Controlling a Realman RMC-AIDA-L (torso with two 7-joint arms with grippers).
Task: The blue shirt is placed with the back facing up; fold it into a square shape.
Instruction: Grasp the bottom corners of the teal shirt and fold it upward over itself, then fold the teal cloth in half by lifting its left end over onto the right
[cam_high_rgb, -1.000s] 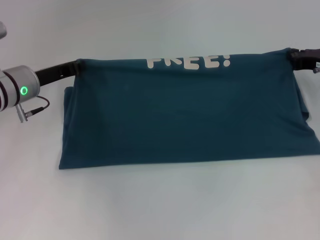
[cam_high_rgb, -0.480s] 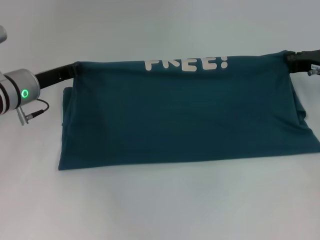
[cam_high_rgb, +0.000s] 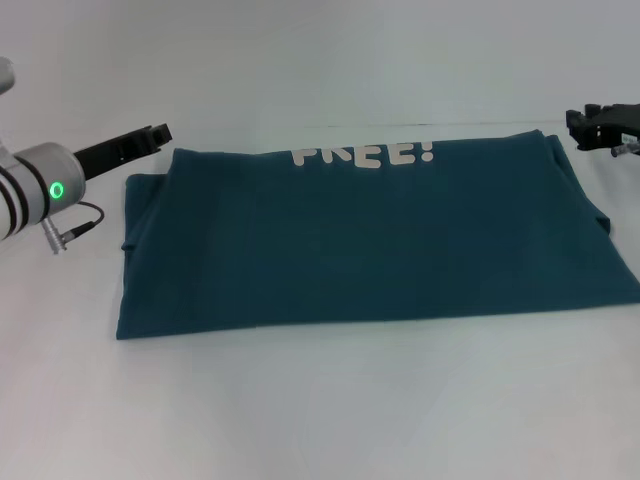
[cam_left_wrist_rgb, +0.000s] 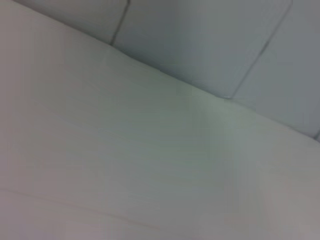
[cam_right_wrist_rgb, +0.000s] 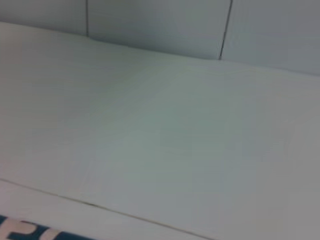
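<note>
Blue shirt (cam_high_rgb: 370, 240) lies flat on the white desk (cam_high_rgb: 320, 410), spread wide across the middle of the head view; folded over on itself into a broad rectangle, longer side to side than front to back; near edge straight, running from the robot's left to its right and rising a little toward the right; far edge is a fold line, with the lower halves of white block letters "FREE!" (cam_high_rgb: 365, 155) showing just along it; a lower layer of the same fabric pokes out at the left side as a narrow strip and at the right side as a small flap; cloth mostly smooth, faint creases only.

Left gripper (cam_high_rgb: 160, 133) sits just beyond the shirt's far-left corner, close beside it but clear of the fabric; jaws grasping nothing, and whether they are parted or closed cannot be told; silver wrist with a green ring light (cam_high_rgb: 57, 189) at the left edge of the head view, a thin cable looping under it.

Right gripper (cam_high_rgb: 578, 130) hovers off the far-right corner, apart from the cloth; jaws empty, their spread cannot be told.

Right wrist view: bare desk, a sliver of shirt with white lettering (cam_right_wrist_rgb: 25, 231) at one corner; left wrist view: pale surface only.
</note>
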